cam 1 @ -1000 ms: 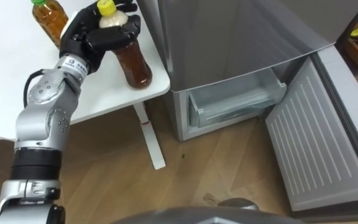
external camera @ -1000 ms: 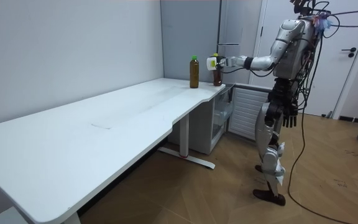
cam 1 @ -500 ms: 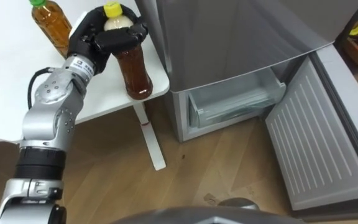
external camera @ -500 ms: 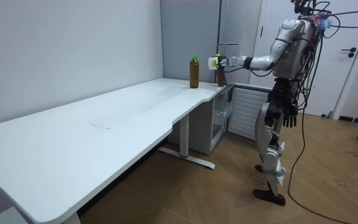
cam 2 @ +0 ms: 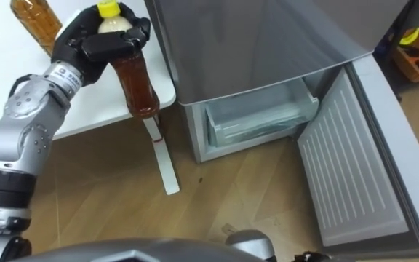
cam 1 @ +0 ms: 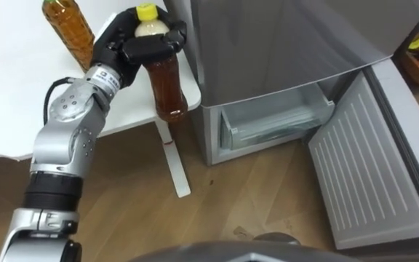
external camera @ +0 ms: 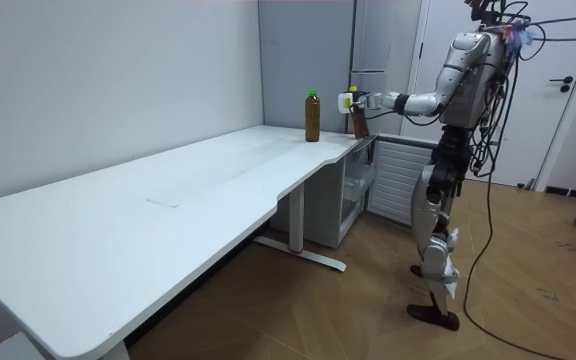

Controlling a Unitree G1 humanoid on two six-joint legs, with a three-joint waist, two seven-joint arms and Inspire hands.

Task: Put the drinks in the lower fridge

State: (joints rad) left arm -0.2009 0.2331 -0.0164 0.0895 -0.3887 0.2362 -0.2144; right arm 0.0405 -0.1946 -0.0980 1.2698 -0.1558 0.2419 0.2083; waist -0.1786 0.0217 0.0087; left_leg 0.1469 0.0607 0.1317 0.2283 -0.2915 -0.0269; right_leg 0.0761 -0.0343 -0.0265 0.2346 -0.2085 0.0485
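Gripping the brown bottle [cam 1: 167, 87] below its yellow cap, the left hand [cam 1: 133, 47] has its fingers curled round the neck and holds it nearly upright, just left of the fridge [cam 1: 282, 51]. The fridge's lower door [cam 1: 373, 175] stands open, showing a clear drawer [cam 1: 275, 120]. The green-capped bottle [cam 1: 70, 29] stands on the table [cam 1: 20, 94], further left of the fridge.
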